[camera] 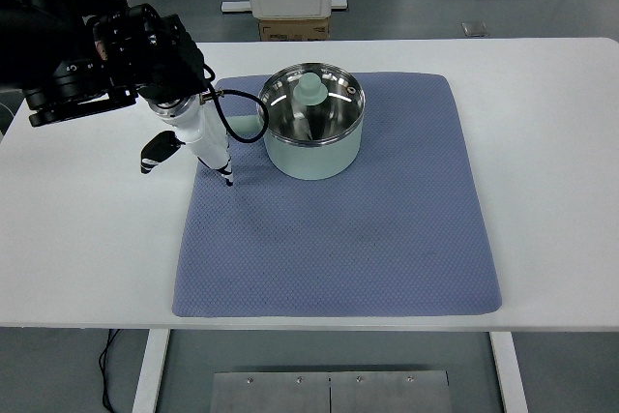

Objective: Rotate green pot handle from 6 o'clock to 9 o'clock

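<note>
- Pot (313, 138) sits on the mat (387, 239), near the mat's far-left corner, toward the far edge of the desk (551, 142). Its handle (248, 125) sticks out to the left, roughly nine o'clock, so the turn looks done or nearly so.
- Left robot hand (208, 147) hangs over the mat's left edge, just beside the handle tip; white fingers (215, 154) point down, relaxed, pinching nothing. Whether it touches the handle I cannot tell.
- Right robot hand is out of view.
- Risk: a black cable (232, 118) loops from the hand across to the handle area. Pulling away could snag it and drag the pot off its position.
- Risk: a further push on the handle would over-rotate it; the light pot could slide rather than spin.
- Materials: the pot is a pale green cylinder with a steel-rimmed clear glass lid, topped by a green knob. The mat is blue-grey with a dimpled weave and rounded corners, likely grippy. The desk is smooth white.
</note>
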You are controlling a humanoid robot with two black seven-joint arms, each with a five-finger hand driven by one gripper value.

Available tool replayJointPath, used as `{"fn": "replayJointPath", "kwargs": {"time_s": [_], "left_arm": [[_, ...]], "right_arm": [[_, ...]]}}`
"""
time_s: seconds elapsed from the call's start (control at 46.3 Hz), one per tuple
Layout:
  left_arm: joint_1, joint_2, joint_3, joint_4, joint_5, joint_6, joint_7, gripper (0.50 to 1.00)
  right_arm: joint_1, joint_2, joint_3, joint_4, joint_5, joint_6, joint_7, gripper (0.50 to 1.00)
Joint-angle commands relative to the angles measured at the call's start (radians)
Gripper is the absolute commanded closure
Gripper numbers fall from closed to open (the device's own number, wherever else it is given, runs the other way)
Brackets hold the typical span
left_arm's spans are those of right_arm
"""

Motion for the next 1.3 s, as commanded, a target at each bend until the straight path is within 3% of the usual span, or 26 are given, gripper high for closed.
{"fn": "replayJointPath", "kwargs": {"time_s": [0.0,0.389,1.144,1.274], "left_arm": [[0.002,-0.002,0.000,0.000,0.000,-0.001,0.018,0.500],[0.002,-0.006,0.009,0.001,0.000,-0.001,0.090,0.500],[-0.014,0.006,-0.054,-0.137,0.015,-0.001,0.030,0.500],[-0.032,0.023,-0.090,-0.132,0.020,-0.001,-0.027,0.500]], "right_arm": [[0.000,0.000,0.000,0.000,-0.001,0.000,-0.001,0.500],[0.000,0.000,0.000,0.000,0.000,0.000,-0.001,0.500],[0.000,0.000,0.000,0.000,0.000,0.000,-0.001,0.500],[0.000,0.000,0.000,0.000,0.000,0.000,-0.001,0.500]]}}
